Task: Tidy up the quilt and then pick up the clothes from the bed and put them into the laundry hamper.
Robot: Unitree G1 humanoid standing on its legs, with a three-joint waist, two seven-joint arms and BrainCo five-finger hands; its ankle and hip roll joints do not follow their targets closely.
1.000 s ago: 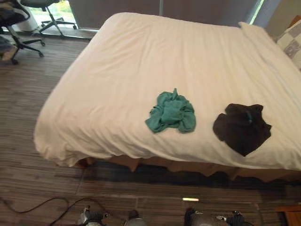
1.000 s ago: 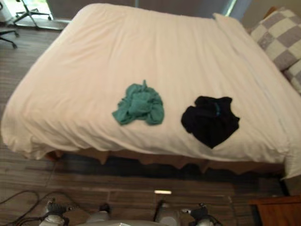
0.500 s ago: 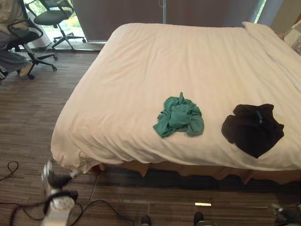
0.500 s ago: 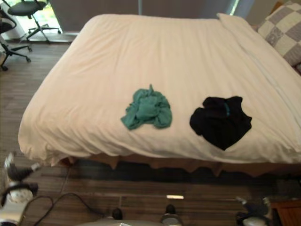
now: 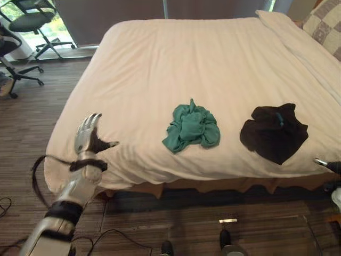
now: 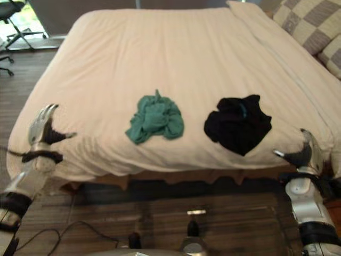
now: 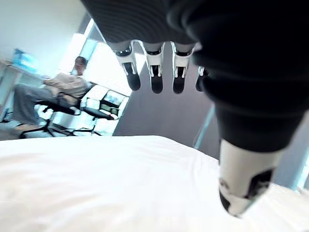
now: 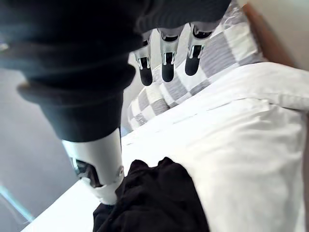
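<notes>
A cream quilt (image 5: 213,64) lies spread flat over the bed. On its near part sit a crumpled green garment (image 5: 191,127) and, to the right of it, a crumpled black garment (image 5: 273,132). My left hand (image 5: 88,140) is raised at the quilt's near left corner, fingers straight and thumb spread, holding nothing. My right hand (image 6: 305,151) is up at the near right edge, just right of the black garment (image 8: 149,203), also open and empty. In the left wrist view the left hand's fingers (image 7: 154,72) hang straight above the quilt (image 7: 96,183).
Checkered pillows (image 6: 309,26) lie at the head of the bed on the right. Office chairs (image 5: 32,26) stand on the wooden floor beyond the bed's far left corner, and a person (image 7: 53,92) sits in one. A strip of floor (image 5: 186,213) runs along the bed's near side.
Both arms have risen from low near the floor to the bed's near corners, hands open. The camera has also shifted, moving the whole scene.
</notes>
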